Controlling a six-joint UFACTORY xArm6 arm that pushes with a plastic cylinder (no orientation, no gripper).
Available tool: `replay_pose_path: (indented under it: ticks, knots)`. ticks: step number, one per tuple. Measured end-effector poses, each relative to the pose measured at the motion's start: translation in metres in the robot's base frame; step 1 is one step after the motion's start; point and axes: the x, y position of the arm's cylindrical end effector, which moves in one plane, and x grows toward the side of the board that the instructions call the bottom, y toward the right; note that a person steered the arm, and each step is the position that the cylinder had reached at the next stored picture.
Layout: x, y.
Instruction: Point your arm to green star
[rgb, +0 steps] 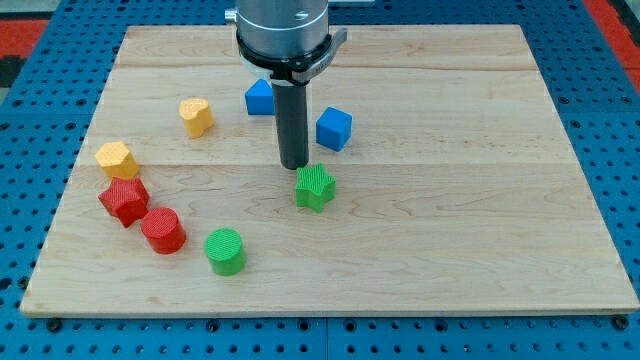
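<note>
So this one looks pretty much done, or as close as it gets. My tip (294, 165) is sitting just above and slightly left of the green star (315, 187) in the frame, right beside its upper edge. I honestly can't tell if it's touching the star or a hair short of it, the rod's shadow blurs that gap. The star itself is a little below the middle of the tabletop (480, 200), nothing crowding it.

No hand on this rig at all, just a straight dark rod, so there's nothing that could be spread or pinched shut. It only points and pushes.

What else is around:
- a blue cube (334, 129) to the upper right of the tip, near but apart
- another blue block (260, 98) to the upper left of the rod, shape hard to call, partly behind the arm's housing
- a green cylinder (225, 251) at lower left, well apart from the star
- 2 red blocks at the left, a star-ish one (124, 200) and a cylinder (163, 230), just about touching each other
- 2 yellow blocks, one (116, 159) right above the red pair, one (197, 116) further up

My read: the pointing is basically there. If anything's left, it's a tiny nudge down-right to close on the star without shoving it. Both greens are far enough apart that there's no mix-up.
</note>
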Motion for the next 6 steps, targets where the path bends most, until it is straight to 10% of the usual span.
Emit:
replay_pose_path:
  ticks: [6]
  knots:
    - [0.005, -0.047]
